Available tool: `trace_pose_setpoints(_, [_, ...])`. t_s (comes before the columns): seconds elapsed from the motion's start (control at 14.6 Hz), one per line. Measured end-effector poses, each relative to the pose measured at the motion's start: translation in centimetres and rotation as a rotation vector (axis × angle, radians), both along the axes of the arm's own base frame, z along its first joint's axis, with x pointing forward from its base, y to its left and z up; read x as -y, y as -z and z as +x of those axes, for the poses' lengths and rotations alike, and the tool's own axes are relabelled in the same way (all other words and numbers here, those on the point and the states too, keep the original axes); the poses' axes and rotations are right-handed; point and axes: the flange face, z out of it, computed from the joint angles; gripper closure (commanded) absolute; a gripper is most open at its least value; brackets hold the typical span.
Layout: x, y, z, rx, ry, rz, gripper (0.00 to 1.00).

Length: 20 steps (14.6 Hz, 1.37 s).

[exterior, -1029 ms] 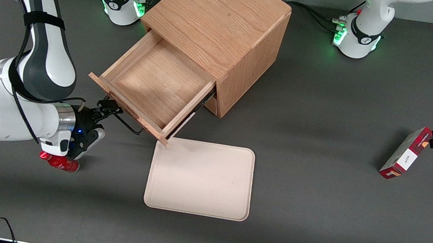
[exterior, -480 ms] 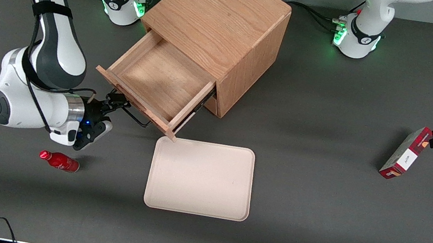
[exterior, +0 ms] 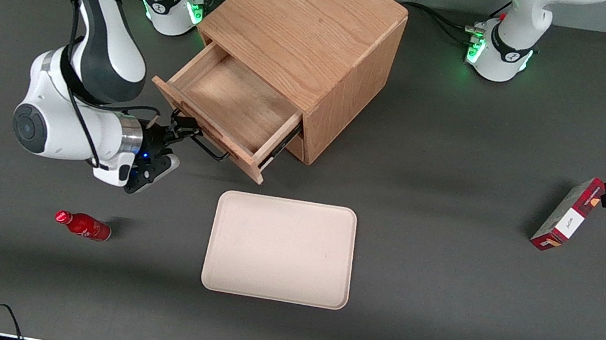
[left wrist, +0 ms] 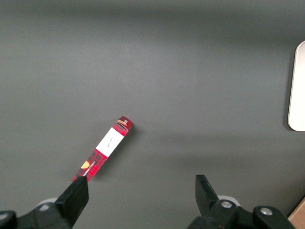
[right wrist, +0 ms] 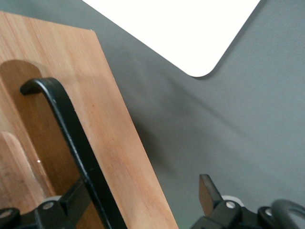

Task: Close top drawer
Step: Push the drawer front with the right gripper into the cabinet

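Your tool (exterior: 182, 128) sits at the half-open light oak top drawer's (exterior: 227, 105) front; the cream rectangular tray (exterior: 282, 249) lies nearer the camera.

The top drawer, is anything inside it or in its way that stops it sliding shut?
Nothing visible. The top drawer looks empty inside, and the gripper is at its black handle on the front. The tray lies nearer the front camera, out of the drawer's path.

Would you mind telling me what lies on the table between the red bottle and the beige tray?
Nothing: in the front view only bare grey table separates the red bottle from the beige tray. The gripper is farther away, at the top drawer.
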Motion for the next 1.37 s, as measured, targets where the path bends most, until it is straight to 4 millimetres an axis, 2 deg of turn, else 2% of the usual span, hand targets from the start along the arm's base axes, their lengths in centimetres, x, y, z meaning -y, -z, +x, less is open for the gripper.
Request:
trace_pose_setpoints(0.34, [-2.2,-0.4,-3.5,-0.015,0.022,-0.013,0.00])
trace_pose_setpoints(0.69, [-3.3,-0.7,-6.9,-0.021,0.030,-0.015,0.00])
trace_pose_setpoints(0.96, [-4.3,-0.6,-9.1,-0.027,0.053,-0.001,0.00])
trace_pose_setpoints(1.17, [-6.2,-1.0,-10.7,-0.030,0.070,-0.023,0.00])
trace_pose_setpoints(1.37, [-7.3,-1.0,-11.6,-0.029,0.080,-0.020,0.00])
